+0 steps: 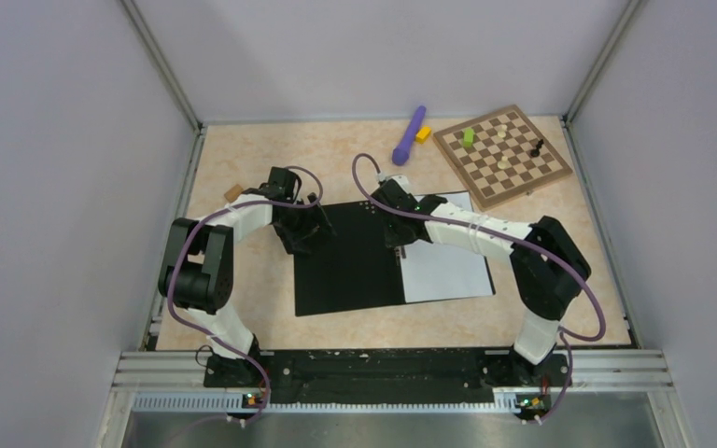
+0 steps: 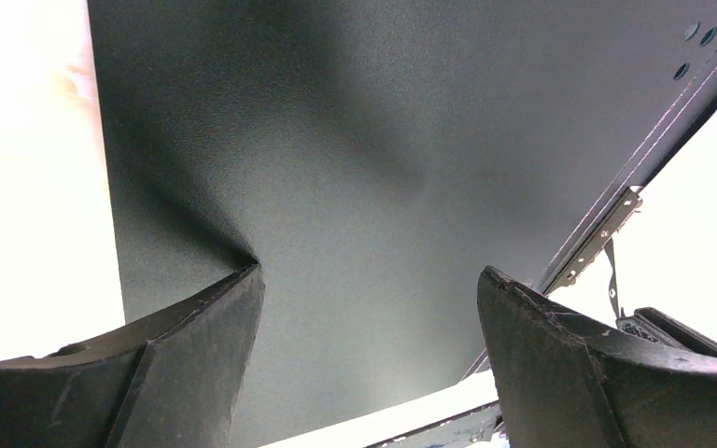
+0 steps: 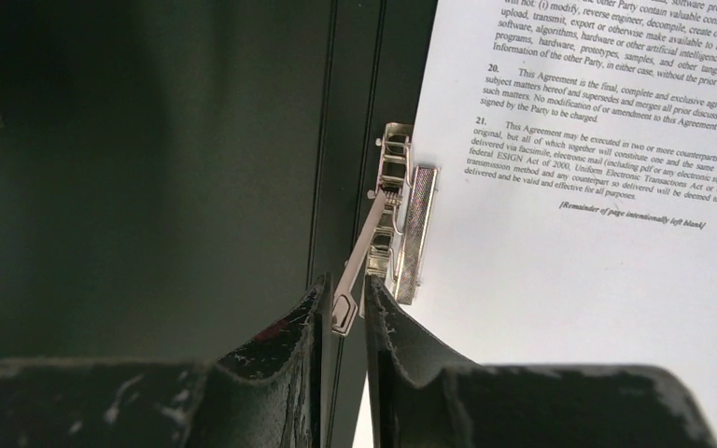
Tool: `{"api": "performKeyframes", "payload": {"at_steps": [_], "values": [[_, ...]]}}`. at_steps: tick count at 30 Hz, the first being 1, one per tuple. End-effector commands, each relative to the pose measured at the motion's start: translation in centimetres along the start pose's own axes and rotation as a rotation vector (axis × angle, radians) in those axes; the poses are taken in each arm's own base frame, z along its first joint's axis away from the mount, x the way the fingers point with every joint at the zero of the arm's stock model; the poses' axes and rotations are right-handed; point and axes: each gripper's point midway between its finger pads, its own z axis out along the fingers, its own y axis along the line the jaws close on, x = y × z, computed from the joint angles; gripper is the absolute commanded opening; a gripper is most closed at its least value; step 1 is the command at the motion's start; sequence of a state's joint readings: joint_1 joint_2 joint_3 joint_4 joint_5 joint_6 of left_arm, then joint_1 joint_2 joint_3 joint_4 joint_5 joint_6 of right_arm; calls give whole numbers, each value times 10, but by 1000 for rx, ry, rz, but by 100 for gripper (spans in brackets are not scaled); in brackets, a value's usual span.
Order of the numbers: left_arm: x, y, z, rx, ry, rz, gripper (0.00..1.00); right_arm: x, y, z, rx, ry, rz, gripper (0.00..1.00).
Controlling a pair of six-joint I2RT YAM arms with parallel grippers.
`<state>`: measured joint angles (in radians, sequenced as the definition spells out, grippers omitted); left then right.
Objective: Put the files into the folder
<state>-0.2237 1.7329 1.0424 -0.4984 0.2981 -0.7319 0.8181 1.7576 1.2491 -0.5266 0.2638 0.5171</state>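
I have the papers (image 1: 443, 271) on the right half of the open folder (image 1: 350, 257) on the counter (image 1: 243, 159), right pincer (image 3: 344, 301) part open at its clip lever (image 3: 361, 261), left pincer (image 2: 369, 280) released over the left half; I judge clamping and closing remain.

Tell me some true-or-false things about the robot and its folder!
1. The folder lies open. True.
2. The files lie on its left half. False: they lie on the right half.
3. The right pincer is part open at the metal clip lever. True.
4. The left pincer is shut. False: it is open, over the folder's black inner face.
5. The chessboard is bare. False: a few pieces stand on it.
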Motion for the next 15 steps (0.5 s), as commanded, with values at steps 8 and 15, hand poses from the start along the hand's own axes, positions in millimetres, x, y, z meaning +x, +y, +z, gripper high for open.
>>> {"api": "performKeyframes", "payload": {"at_steps": [8,15], "values": [[16,28,25,-99,47,5,90,-18,14,-2,0,-20,-7,19],[16,28,25,-95,48,4,90,-24,13,-8,7,-30,-6,19]]}}
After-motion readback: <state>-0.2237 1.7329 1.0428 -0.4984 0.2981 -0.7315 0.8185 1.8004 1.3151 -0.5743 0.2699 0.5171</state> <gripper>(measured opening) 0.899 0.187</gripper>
